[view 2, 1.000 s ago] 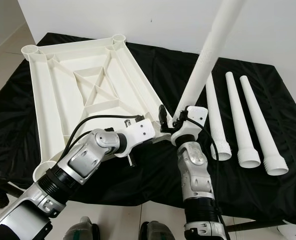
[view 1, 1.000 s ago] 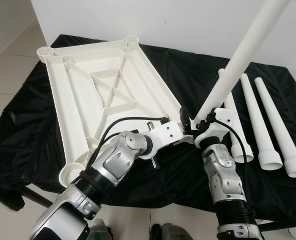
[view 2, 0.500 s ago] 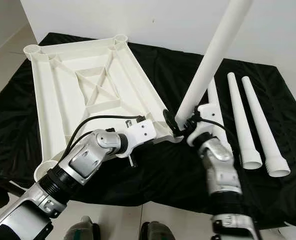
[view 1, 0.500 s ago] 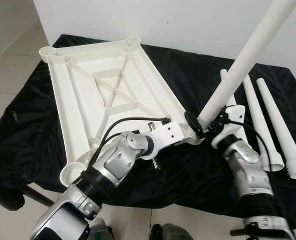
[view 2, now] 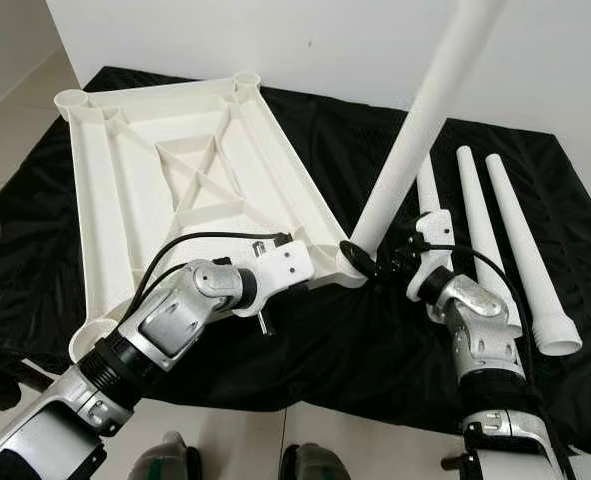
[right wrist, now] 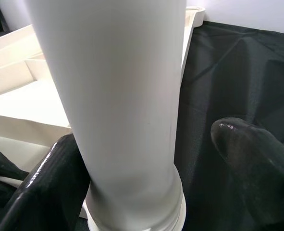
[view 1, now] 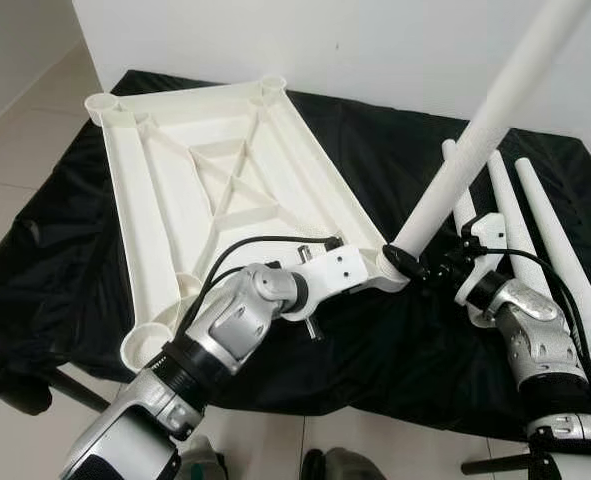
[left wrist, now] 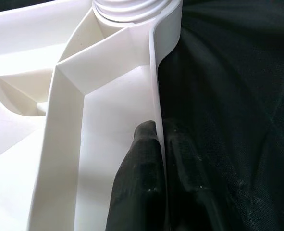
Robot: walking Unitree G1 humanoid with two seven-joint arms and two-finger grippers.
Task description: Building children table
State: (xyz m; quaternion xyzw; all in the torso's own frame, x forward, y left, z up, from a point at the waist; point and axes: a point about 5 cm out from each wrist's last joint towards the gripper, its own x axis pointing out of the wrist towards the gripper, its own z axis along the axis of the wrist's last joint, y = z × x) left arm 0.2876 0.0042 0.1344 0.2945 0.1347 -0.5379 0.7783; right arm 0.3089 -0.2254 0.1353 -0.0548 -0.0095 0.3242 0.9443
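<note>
The white tabletop [view 1: 225, 170] lies upside down on a black cloth. My left gripper [left wrist: 158, 183] is shut on its rim, just short of the near right corner socket [view 1: 395, 262]. A long white leg [view 1: 475, 130] stands with its base in that socket. My right gripper [right wrist: 146, 139] reaches in from the right and straddles the leg's base [view 1: 437, 268]. It is open: one finger [right wrist: 41, 187] lies against the leg, and the other finger [right wrist: 257, 163] stands apart with cloth showing in the gap.
Three spare white legs [view 2: 480, 230] lie side by side on the cloth [view 1: 65, 250] at the right. A white wall runs along the far edge. Tiled floor [view 1: 15, 150] shows to the left, and the cloth's front edge is just below my arms.
My right arm has swung out to the right and now meets the leg from the side. The leg's base has settled onto the corner socket. My left gripper kept its hold.
</note>
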